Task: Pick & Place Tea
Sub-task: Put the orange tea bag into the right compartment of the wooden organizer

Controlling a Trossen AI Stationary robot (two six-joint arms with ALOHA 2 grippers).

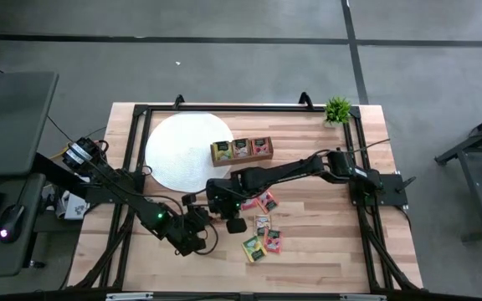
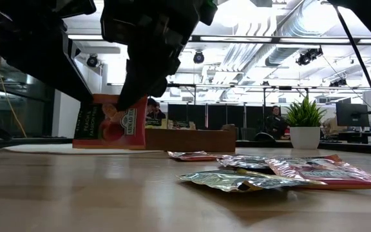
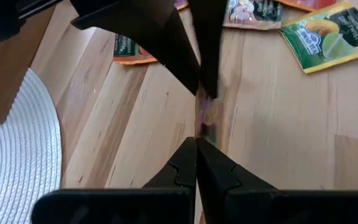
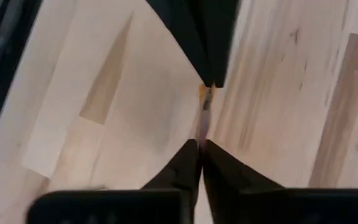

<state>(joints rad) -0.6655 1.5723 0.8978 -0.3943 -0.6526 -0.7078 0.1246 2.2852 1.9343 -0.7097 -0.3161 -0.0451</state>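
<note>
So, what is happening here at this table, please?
The robot is sorting tea packets. The right gripper is shut on a pink tea packet, which is held up in the air above the wooden table, near the white mat. The left gripper is shut and sits close by. Some packets already lie in the wooden tray; more packets lie loose on the table.
</note>
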